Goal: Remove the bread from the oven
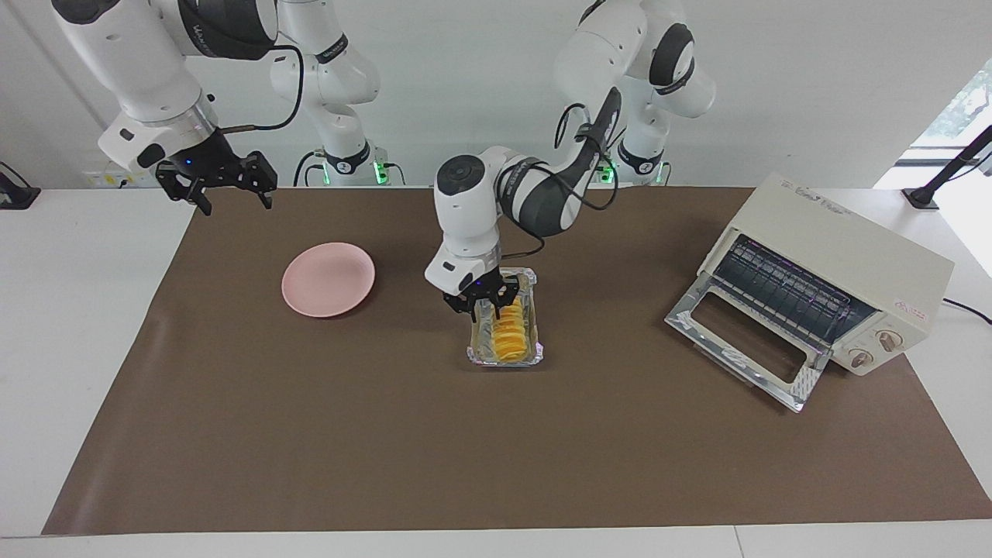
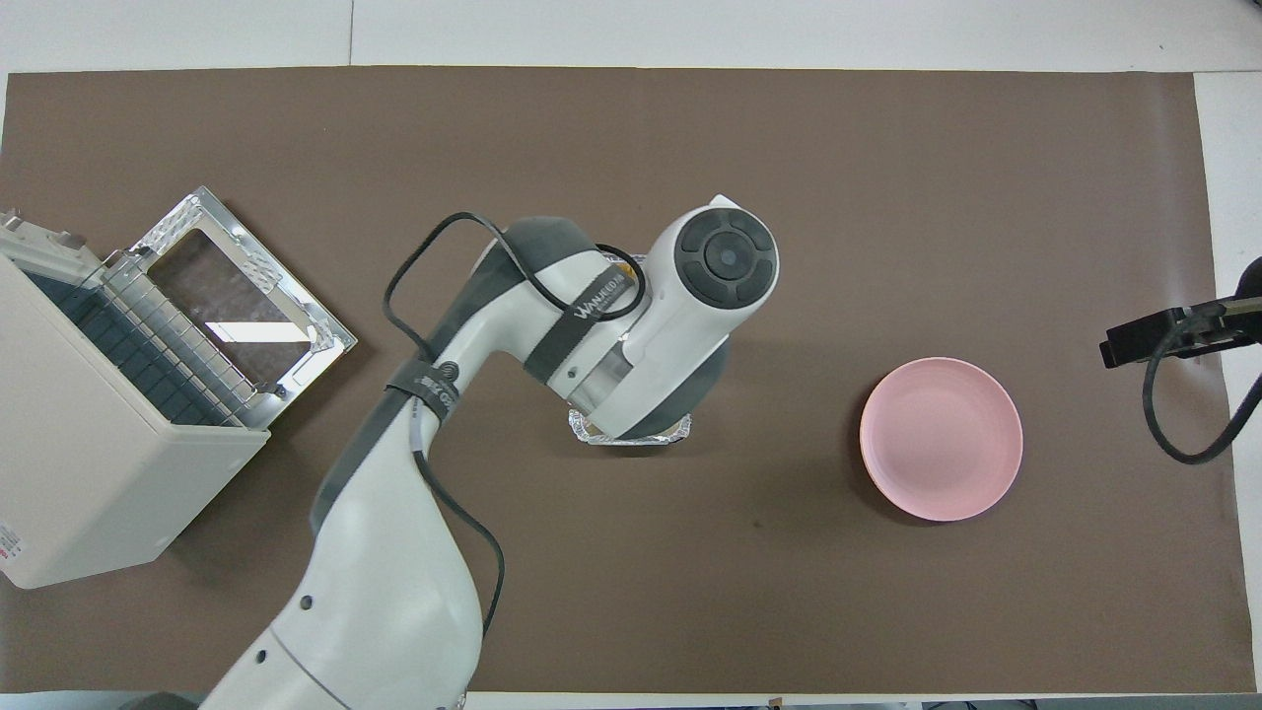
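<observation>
The bread (image 1: 510, 335), a ridged golden-yellow loaf, lies in a crinkled foil tray (image 1: 474, 350) on the brown mat at the middle of the table, outside the oven. My left gripper (image 1: 488, 308) is raised above the tray, over the loaf. In the overhead view the left arm hides the loaf and only the tray's rim (image 2: 631, 436) shows. The cream oven (image 1: 845, 256) stands at the left arm's end of the table with its glass door (image 1: 744, 341) dropped open and a bare wire rack. My right gripper (image 1: 232, 190) waits raised and open.
A round pink plate (image 1: 328, 279) lies on the mat toward the right arm's end of the table; it also shows in the overhead view (image 2: 942, 439). The oven (image 2: 89, 473) and its open door (image 2: 237, 296) take up the mat's corner at the left arm's end.
</observation>
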Robot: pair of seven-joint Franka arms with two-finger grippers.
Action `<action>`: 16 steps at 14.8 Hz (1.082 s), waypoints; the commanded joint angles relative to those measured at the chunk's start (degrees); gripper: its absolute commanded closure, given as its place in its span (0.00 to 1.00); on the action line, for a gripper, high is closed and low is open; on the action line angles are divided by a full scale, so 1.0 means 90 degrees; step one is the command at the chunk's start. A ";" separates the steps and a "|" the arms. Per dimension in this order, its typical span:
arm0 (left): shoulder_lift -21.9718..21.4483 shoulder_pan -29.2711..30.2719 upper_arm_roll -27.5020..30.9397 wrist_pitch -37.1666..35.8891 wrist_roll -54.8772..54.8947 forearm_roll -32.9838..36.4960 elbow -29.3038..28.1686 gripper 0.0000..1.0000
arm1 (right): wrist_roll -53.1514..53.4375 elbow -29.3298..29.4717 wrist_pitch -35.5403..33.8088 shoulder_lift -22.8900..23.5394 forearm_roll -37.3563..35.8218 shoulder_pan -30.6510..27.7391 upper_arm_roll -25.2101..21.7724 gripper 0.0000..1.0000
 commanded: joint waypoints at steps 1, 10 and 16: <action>-0.1116 0.0975 -0.0071 -0.0508 0.0514 -0.0101 -0.0526 0.00 | 0.0085 -0.0152 -0.0004 -0.0141 0.0125 0.0068 0.0035 0.00; -0.2886 0.3486 -0.0061 -0.2940 0.3786 -0.0599 -0.0828 0.00 | 0.2446 -0.0640 0.1702 0.0608 0.0134 0.1590 0.0035 0.00; -0.3463 0.3849 -0.0061 -0.3175 0.4393 -0.0599 -0.1259 0.00 | 0.3902 -0.0650 0.2719 0.1596 0.0115 0.2675 0.0025 0.00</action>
